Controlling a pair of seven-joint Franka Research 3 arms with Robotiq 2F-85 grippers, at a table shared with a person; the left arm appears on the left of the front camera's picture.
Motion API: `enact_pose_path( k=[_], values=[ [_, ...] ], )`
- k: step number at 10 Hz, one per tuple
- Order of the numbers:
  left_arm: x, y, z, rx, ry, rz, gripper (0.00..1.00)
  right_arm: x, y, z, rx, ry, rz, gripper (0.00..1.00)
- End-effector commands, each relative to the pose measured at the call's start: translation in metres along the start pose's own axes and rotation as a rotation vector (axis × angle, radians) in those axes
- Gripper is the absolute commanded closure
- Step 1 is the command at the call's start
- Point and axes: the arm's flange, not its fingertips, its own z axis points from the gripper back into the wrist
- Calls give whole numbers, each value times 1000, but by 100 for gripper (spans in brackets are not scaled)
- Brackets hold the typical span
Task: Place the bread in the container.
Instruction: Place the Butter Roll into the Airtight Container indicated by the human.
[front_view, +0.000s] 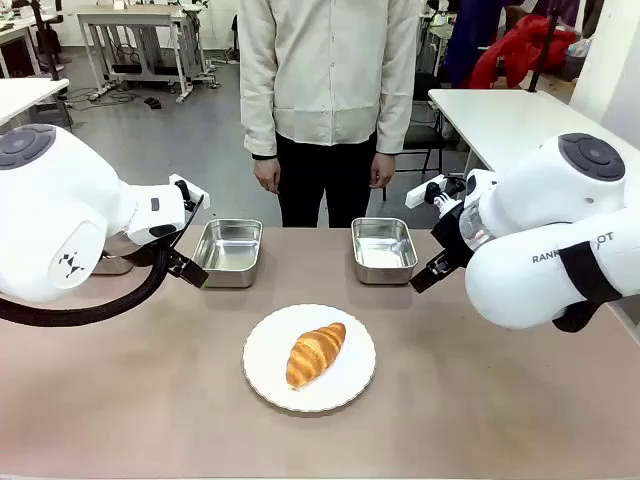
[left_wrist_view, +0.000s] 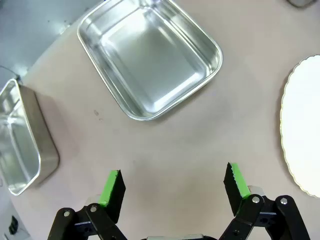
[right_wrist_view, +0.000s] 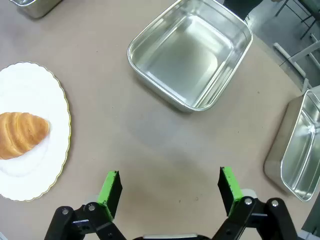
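**A:** Where's the bread (front_view: 316, 354)?

**B:** It lies slantwise on the white plate (front_view: 262, 360), toward the 6 o'clock side of the bench (front_view: 150, 400). The left hand (left_wrist_view: 174, 180) and the right hand (right_wrist_view: 170, 182) are both released and empty, over bare bench.

**A:** What could go wrong?

**B:** Clenching hard would likely crush or flake it. A grip on a tapered end could let it swing loose. A finger catching the scalloped rim might shove the plate.

**A:** And the container?

**B:** From the plate, there's the 11 o'clock pan (front_view: 229, 250) and the 1 o'clock pan (front_view: 383, 248). I can't tell which is meant. Both look light, so a clumsy release could knock one aside.
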Motion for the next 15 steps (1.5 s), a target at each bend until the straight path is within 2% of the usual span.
enact_pose_path(
  k=[1, 9, 12, 15],
  values=[
    [0, 0, 0, 0, 0, 0, 0, 0, 0, 0, 0, 0, 0, 0],
    [0, 0, 0, 0, 0, 0, 0, 0, 0, 0, -1, 0, 2, 0],
    [25, 59, 60, -170, 7, -3, 0, 21, -70, 63, 39, -57, -44, 0],
    [37, 141, 113, -327, 26, -39, 0, 4, -143, 122, 125, -104, -93, 0]
  ],
)
